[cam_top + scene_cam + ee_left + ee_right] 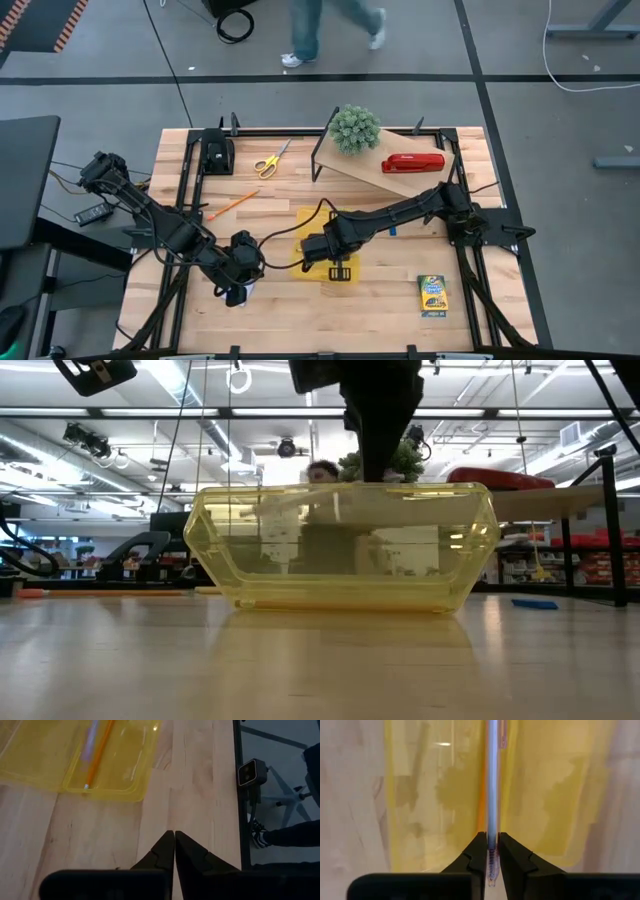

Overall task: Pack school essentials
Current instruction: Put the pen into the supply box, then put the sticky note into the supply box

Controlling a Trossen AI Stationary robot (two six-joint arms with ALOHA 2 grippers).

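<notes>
A clear yellow tray (312, 232) lies mid-table and fills the low view (345, 545). My right gripper (338, 262) hovers over the tray's near end, shut on the thin pale pen (491, 790). One orange pencil (97, 755) lies inside the tray, also showing beneath the pen (481, 812). My left gripper (174, 842) is shut and empty, left of the tray above bare wood (238, 290). The yellow-handled scissors (268, 160), a second orange pencil (232, 205), a blue eraser (535, 603) and the crayon box (432, 295) lie flat on the table. My right gripper pinches the pen between its two fingers at the end with the visible spring (492, 854). The fingers (476, 851) come from above and lie along the pen. The pen runs straight out past the fingertips over the tray floor; whether its far end touches the tray cannot be told.
A raised wooden shelf (400, 185) at the far right carries the round green plant (355, 128) and the red stapler (412, 163). A person's legs (310, 30) pass beyond the far edge. Bare wood lies near the front edge between the tray and the crayon box.
</notes>
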